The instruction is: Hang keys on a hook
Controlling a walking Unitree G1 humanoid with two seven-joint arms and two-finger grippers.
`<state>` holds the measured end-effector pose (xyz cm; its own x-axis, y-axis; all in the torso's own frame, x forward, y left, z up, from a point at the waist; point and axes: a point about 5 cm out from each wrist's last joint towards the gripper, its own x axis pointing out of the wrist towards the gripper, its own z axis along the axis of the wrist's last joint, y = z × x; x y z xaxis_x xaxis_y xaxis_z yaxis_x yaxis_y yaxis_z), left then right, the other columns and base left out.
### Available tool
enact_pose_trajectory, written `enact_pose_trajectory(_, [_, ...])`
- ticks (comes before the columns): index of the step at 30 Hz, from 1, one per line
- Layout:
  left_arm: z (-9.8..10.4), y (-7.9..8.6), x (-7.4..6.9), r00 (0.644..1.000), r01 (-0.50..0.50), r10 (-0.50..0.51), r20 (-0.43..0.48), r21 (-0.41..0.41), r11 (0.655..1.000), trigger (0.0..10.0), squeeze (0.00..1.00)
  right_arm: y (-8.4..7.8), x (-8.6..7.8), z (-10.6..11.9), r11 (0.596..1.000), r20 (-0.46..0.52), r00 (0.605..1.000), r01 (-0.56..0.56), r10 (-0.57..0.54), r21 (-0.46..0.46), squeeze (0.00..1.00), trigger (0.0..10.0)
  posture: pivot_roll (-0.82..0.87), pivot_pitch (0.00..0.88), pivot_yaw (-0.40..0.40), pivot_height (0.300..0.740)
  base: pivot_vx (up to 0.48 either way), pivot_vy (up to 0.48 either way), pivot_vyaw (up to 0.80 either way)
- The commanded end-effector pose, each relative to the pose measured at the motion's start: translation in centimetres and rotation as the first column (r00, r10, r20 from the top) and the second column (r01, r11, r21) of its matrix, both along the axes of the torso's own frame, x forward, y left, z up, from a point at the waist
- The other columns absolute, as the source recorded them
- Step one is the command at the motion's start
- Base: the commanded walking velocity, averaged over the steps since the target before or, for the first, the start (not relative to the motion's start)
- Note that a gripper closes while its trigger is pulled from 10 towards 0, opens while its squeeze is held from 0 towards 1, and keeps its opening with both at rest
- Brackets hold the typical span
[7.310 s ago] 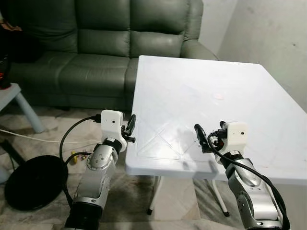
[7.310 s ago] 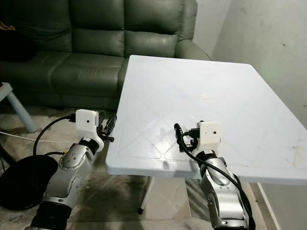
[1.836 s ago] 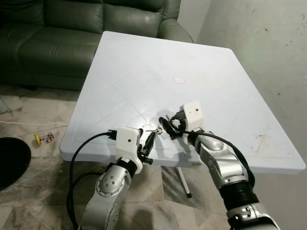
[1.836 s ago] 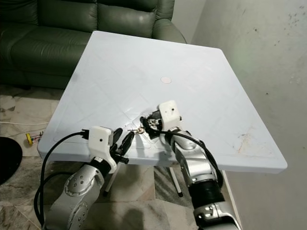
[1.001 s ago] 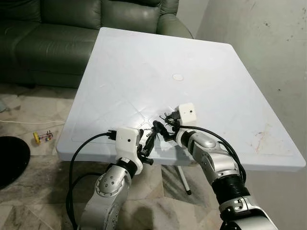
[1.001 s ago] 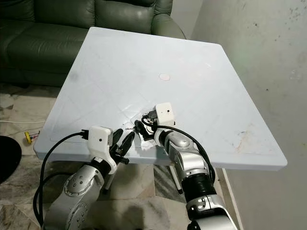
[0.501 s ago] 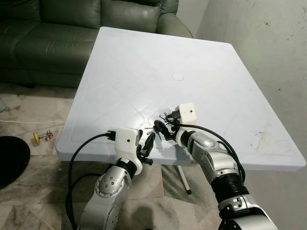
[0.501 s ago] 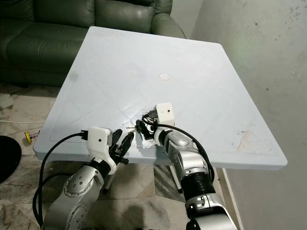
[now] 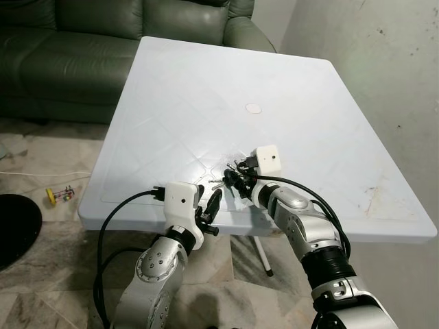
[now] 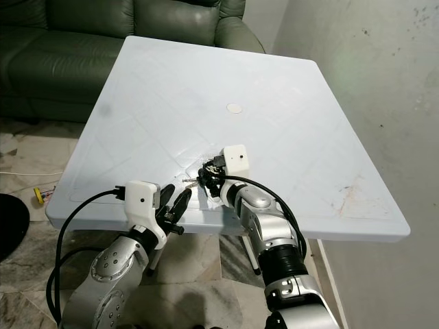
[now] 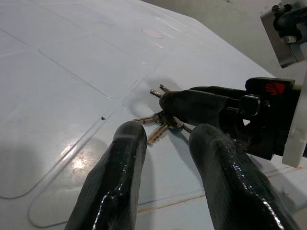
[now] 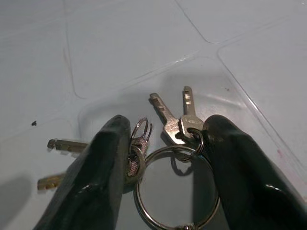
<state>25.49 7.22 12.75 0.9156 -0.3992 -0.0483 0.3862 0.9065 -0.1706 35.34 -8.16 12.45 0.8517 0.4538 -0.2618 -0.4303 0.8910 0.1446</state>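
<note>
The right gripper (image 12: 158, 158) is down on the white counter (image 9: 309, 116), near its front edge, and its two black fingers (image 12: 103, 167) are spread with the keys (image 12: 168, 143) lying between them. The big key ring sits flat in the gap, one finger touching a small ring on one side, the other finger against the loop that carries two keys on the other side. The key blades fan out away from the gripper, so the bunch's long axis runs along the fingers rather than across them (two more blades poke out past one finger). Nothing is pinched yet; the jaws straddle the ring but have not closed on it.

The left gripper (image 11: 163, 143) hovers at the counter's front edge just beside the bunch, its fingers apart too and holding nothing, pointing at the keys from the opposite side. The right arm is clearly the nearer one. My read: closing now should catch the ring across its width. No hook can be seen from here.
</note>
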Motion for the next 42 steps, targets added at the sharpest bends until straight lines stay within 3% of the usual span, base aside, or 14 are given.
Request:
enact_pose_trajectory(1, [0.4, -0.96, -0.25, 1.0, 0.018, -0.018, -0.001, -0.035, 0.999, 10.0, 0.0, -0.5, 0.19, 0.03, 1.0, -0.004, 1.0, 0.023, -0.023, 0.003, 0.0, 0.0, 0.15, 0.159, -0.178, 0.74, 0.0, 0.0, 0.0])
enact_pose_trajectory(27, [0.42, -1.06, -0.26, 1.0, 0.016, -0.016, -0.004, -0.041, 0.999, 10.0, 0.0, -0.11, 0.17, 0.27, 1.0, 0.02, 1.0, 0.003, -0.003, 0.012, 0.0, 0.0, 0.15, 0.16, -0.179, 0.74, 0.0, 0.0, 0.0])
enact_pose_trajectory(28, [0.42, -1.06, -0.27, 1.0, 0.016, -0.016, -0.005, -0.042, 0.999, 10.0, 0.0, -0.07, 0.16, 0.18, 1.0, 0.012, 1.0, 0.001, -0.001, 0.013, 0.0, 9.5, 0.15, 0.16, -0.181, 0.74, 0.0, 0.0, 0.0])
enact_pose_trajectory(29, [0.42, -1.07, -0.27, 1.0, 0.015, -0.016, -0.005, -0.043, 0.999, 10.0, 0.0, -0.05, 0.16, 0.11, 1.0, 0.005, 1.0, 0.001, -0.001, 0.014, 0.0, 9.5, 0.15, 0.16, -0.181, 0.74, 0.0, 0.0, 0.0])
enact_pose_trajectory(30, [0.42, -1.06, -0.26, 1.0, 0.015, -0.015, -0.005, -0.043, 0.999, 10.0, 0.0, -0.09, 0.2, -0.01, 1.0, -0.012, 1.0, 0.002, -0.002, 0.027, 1.0, 10.0, 0.15, 0.16, -0.181, 0.74, 0.0, 0.0, 0.0])
enact_pose_trajectory(37, [0.44, -1.05, -0.25, 1.0, 0.015, -0.015, -0.004, -0.045, 0.999, 10.0, 0.0, -0.09, 0.35, 0.43, 1.0, 0.023, 1.0, -0.014, 0.014, 0.02, 1.0, 10.0, 0.15, 0.156, -0.178, 0.74, 0.0, 0.0, 0.0])
enact_pose_trajectory(38, [0.44, -1.07, -0.24, 1.0, 0.016, -0.017, -0.004, -0.045, 0.999, 10.0, 0.0, -0.02, 0.3, 0.46, 1.0, 0.029, 0.999, -0.023, 0.023, 0.016, 0.0, 10.0, 0.15, 0.156, -0.178, 0.74, 0.0, 0.0, 0.0])
enact_pose_trajectory(42, [0.49, -1.15, -0.17, 1.0, 0.019, -0.019, -0.002, -0.045, 0.999, 10.0, 0.0, 0.09, 0.27, 0.71, 0.999, 0.072, 0.997, -0.032, 0.031, 0.016, 0.0, 10.0, 0.15, 0.151, -0.177, 0.74, 0.0, 0.0, 0.0])
